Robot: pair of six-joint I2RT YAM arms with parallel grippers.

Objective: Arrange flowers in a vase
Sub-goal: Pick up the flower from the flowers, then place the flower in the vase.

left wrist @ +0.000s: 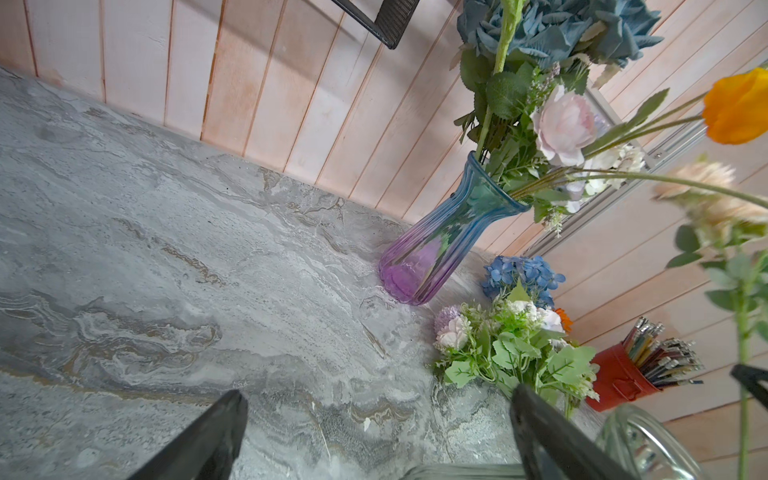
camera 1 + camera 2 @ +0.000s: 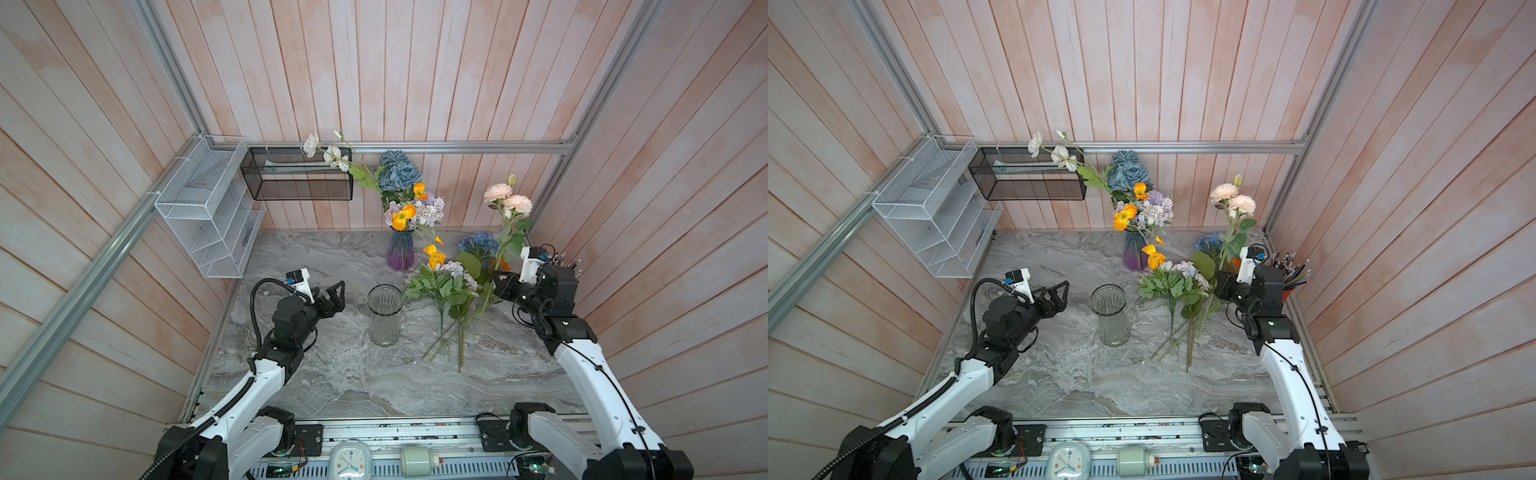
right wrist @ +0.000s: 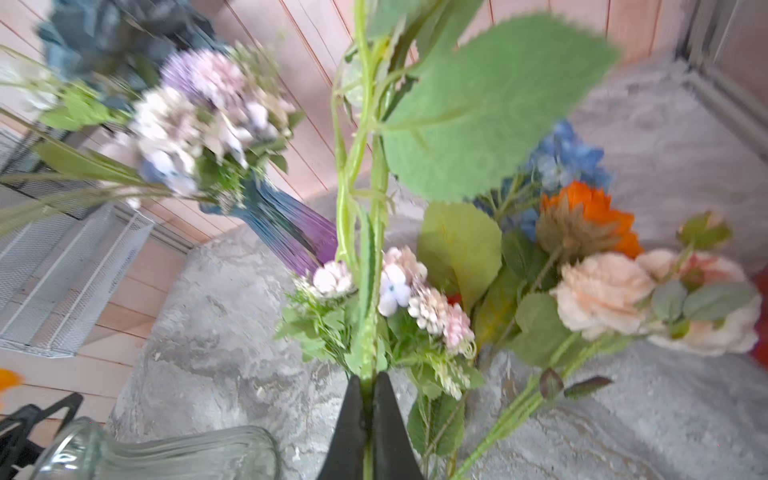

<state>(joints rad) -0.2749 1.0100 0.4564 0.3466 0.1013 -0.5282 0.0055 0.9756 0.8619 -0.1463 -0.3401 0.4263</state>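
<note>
In both top views the right fingers (image 2: 498,284) are clenched on a rose stem (image 2: 504,237). Its peach blooms stand high over the loose flowers (image 2: 442,286) piled at the right of the counter (image 2: 332,374). The clear vase (image 2: 384,316) stands empty mid-counter, and the full purple vase (image 2: 400,251) is behind it near the wall. The left fingers (image 2: 337,293) are spread and hold nothing, just beside the clear vase and apart from it. Only these views show the whole rose, which looks top-heavy.

The left wrist view shows its fingers (image 1: 208,432) released over bare counter, with the clear vase's rim (image 1: 644,440) at the edge. It also shows a red cup (image 1: 615,378) of pencils, which the right arm largely hides from above. The held rose is only a blur here.

The right wrist view alone shows the grip: fingers (image 3: 369,386) pressed shut on the thin green stem, with a broad leaf (image 3: 490,108) above. The blooms run out of frame. Whether the stem's lower end is free of the pile cannot be told.

The risks, as I judge them:
- The thin stem may twist in so narrow a pinch, and the blooms may swing into the purple vase's bouquet.
- The stem's tail may drag loose flowers along.
- A stem pushed against the rim could tip the light clear vase, which nothing steadies.
</note>
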